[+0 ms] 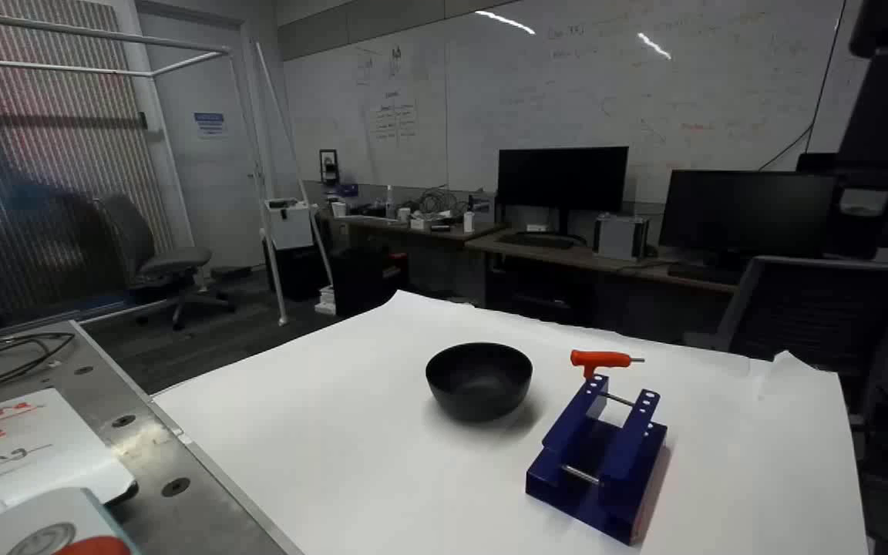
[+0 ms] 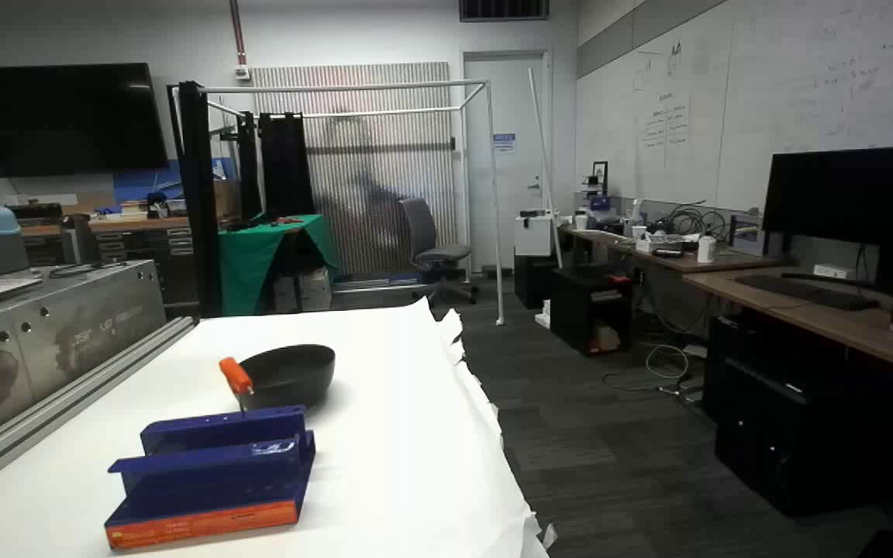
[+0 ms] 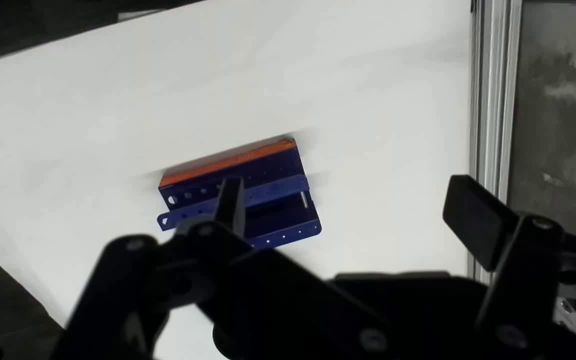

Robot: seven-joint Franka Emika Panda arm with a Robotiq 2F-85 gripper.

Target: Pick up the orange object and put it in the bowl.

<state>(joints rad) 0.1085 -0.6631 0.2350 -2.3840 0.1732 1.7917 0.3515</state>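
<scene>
The orange object point(image 1: 602, 359) is a small red-orange bar on a thin stem. It stands upright in the far end of the blue slotted block, and it also shows in an exterior view point(image 2: 236, 375). The near-black bowl point(image 1: 479, 381) sits upright on the white sheet beside the block; it shows in an exterior view point(image 2: 295, 376) partly behind the orange object. My gripper point(image 3: 353, 215) is open and empty above the sheet, its left finger overlapping the block in the wrist view. The orange object is hidden in the wrist view. I cannot tell if the bowl shows there.
The blue slotted block point(image 1: 633, 447) lies on the white sheet point(image 1: 321, 432); it shows in an exterior view point(image 2: 214, 488) and the wrist view point(image 3: 278, 190). A metal ledge point(image 1: 174, 455) borders the sheet. A desk with monitors point(image 1: 563, 177) and a chair point(image 1: 822, 308) stand beyond.
</scene>
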